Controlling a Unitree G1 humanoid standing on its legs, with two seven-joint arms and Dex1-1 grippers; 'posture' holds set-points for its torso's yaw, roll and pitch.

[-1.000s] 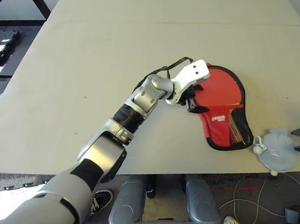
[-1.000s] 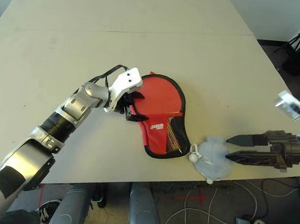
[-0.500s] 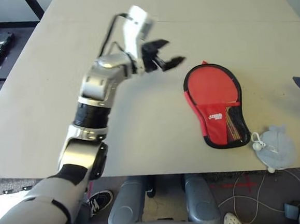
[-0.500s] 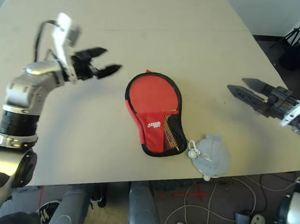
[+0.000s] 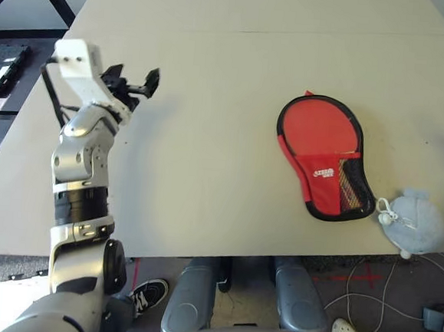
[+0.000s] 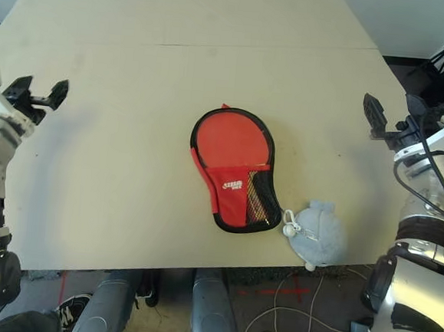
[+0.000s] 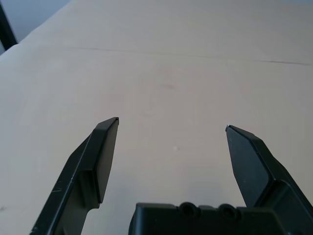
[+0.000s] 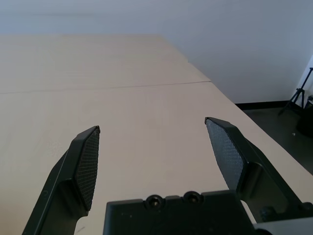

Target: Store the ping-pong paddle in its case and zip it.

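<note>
The case (image 5: 323, 155) lies flat on the table, right of centre: red fabric with black zip edging, a white logo and a mesh pocket at its narrow near end. The ping-pong paddle is hidden. My left gripper (image 5: 134, 78) is held up over the table's left side, far from the case, fingers open with nothing between them; the left wrist view shows the same spread fingers (image 7: 100, 156) over bare tabletop. My right gripper (image 6: 391, 114) hovers at the table's right edge, also open, its pads (image 8: 88, 161) wide apart.
A pale grey-blue soft lump (image 5: 417, 227) with a white cord sits at the near right table edge, just beside the case's narrow end. A seam (image 5: 240, 31) crosses the far tabletop. Cables lie on the floor (image 5: 366, 293) below the near edge.
My left gripper has left the case's edge and swung up and far to the left. My right gripper has moved from beside the grey-blue lump to the table's right edge.
</note>
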